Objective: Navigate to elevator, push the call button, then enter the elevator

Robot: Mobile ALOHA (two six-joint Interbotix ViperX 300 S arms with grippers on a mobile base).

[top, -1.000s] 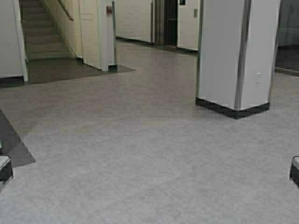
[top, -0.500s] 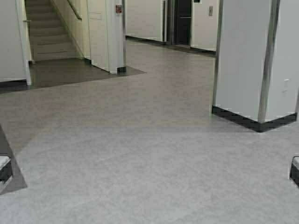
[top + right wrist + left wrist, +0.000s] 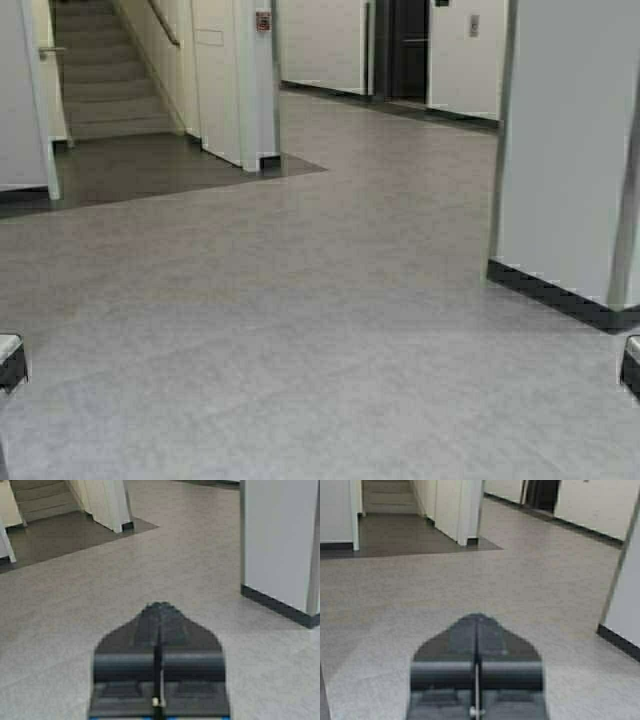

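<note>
Since a second ago your base has driven forward and swung left: the whole lobby has slid rightward across the high view. The white pillar [image 3: 570,150] now fills the right edge with its far side cut off, where before you could see all of it. The elevator [image 3: 408,48] has shifted from centre toward the upper right, and the staircase [image 3: 100,80] with its dark landing floor [image 3: 150,165] sits closer. Nothing in the room itself has moved; you have.

You are early in the first leg. The elevator is well ahead across the grey floor [image 3: 300,300], a dark doorway in the far white wall, clear to the left of the pillar. The call button [image 3: 474,25] shows as a small grey plate on the wall just right of the doorway, too far off to read any detail. Pushing it and entering are both not yet done, and most of the drive remains.

Both arms ride tucked low at the frame's sides. The left gripper [image 3: 477,630] has its fingers pressed together with nothing between them; the right gripper [image 3: 158,625] is the same, closed and empty. My judgement: keep clear of the pillar's dark base as you pass it.
</note>
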